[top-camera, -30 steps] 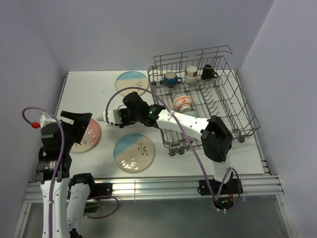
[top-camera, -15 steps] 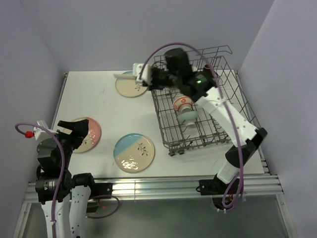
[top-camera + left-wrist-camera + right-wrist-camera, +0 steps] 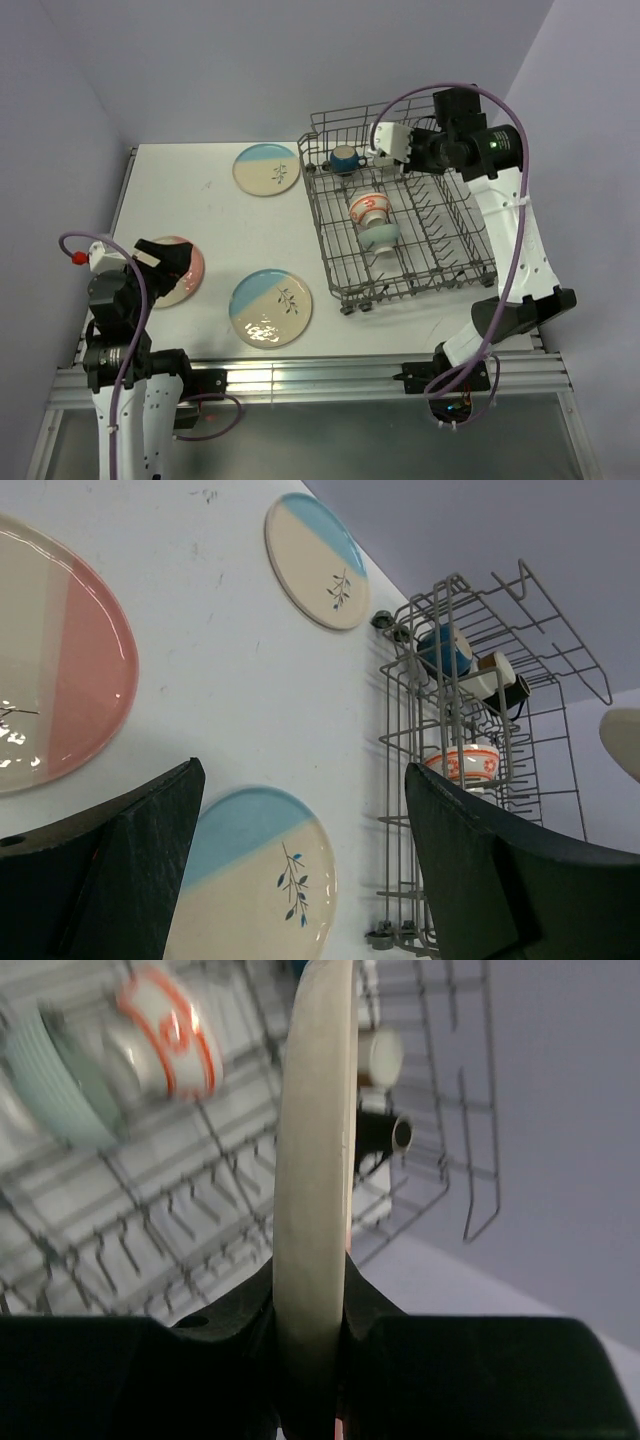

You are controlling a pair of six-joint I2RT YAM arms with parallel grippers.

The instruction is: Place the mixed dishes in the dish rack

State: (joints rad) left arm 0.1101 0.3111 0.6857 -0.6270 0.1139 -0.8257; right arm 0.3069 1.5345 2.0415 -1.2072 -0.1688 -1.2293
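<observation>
Within a second the right end effector [image 3: 310, 1295] has swung off the worktop [image 3: 205, 215] to the dish rack [image 3: 330, 255], far side. It is clamped on a cream plate [image 3: 315, 1160], edge-on above the tines [image 3: 190, 1230]; I judge slotting comes next. Only the right wrist view shows that grip. The left end effector [image 3: 300, 825] stands apart, empty, near the pink plate [image 3: 60, 680].

My right arm [image 3: 515, 220] stretches tall and forward, its gripper [image 3: 310, 1305] clamped on the rim of a plate [image 3: 315, 1160] held edge-up. My left arm [image 3: 115, 330] sits folded near its base, gripper [image 3: 300, 870] spread wide.
</observation>
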